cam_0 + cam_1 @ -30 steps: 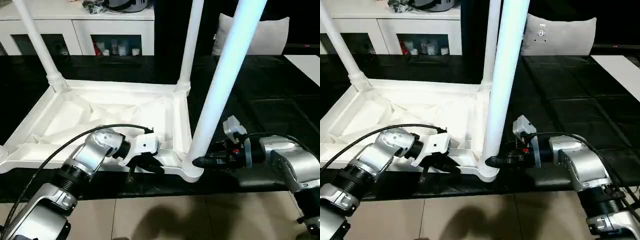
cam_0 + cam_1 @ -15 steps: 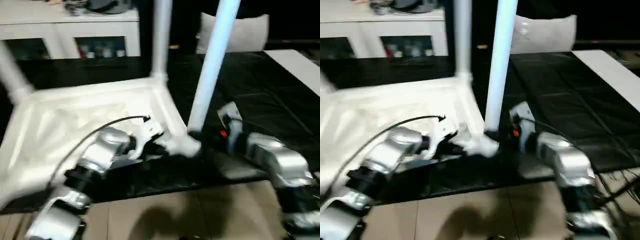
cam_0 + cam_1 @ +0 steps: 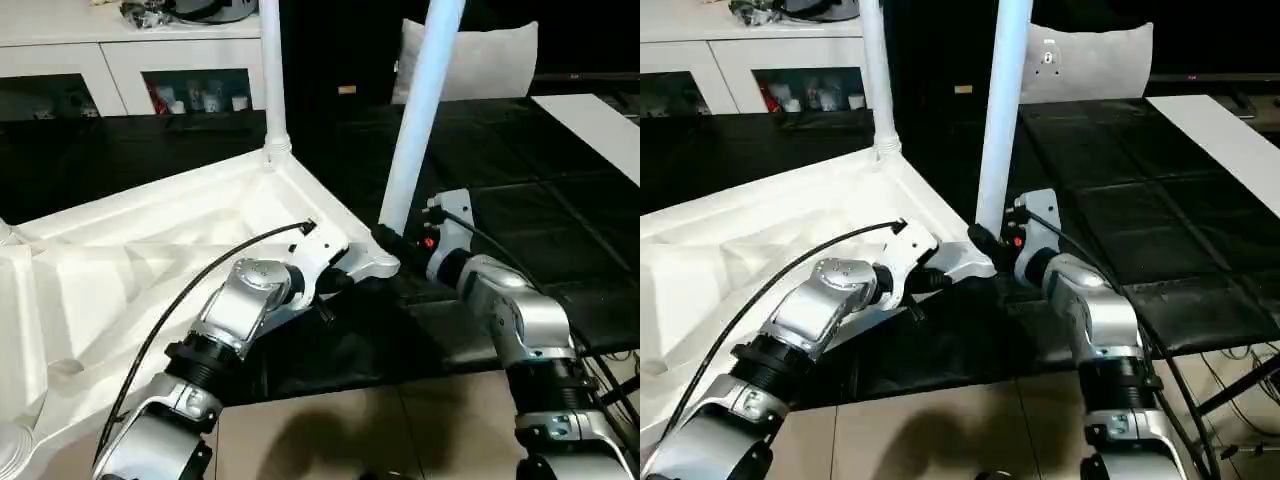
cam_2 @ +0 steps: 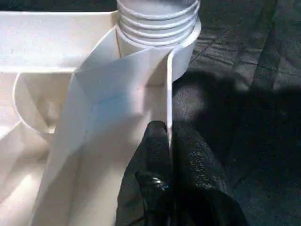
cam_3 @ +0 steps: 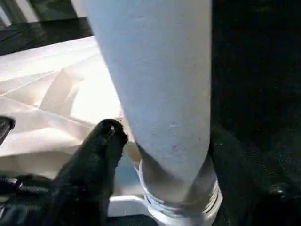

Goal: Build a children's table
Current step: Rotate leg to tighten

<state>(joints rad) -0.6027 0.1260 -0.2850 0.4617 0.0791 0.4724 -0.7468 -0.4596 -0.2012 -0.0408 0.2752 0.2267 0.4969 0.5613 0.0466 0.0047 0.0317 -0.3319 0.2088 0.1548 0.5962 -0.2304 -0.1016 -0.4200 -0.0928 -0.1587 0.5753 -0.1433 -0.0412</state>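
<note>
at least 3 legs upright in tabletop, no readable writing

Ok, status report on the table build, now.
Left gripper pinching tabletop rim. Right gripper straddling near leg at its socket. Nothing in the way.

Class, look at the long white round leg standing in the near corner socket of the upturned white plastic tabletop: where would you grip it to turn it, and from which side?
Grip the long white round leg low, just above its threaded base at the near corner socket, coming level from the robot's right, where the right gripper already straddles it. The shaft there is upright and round, with the upturned white plastic tabletop blocking the left.
</note>
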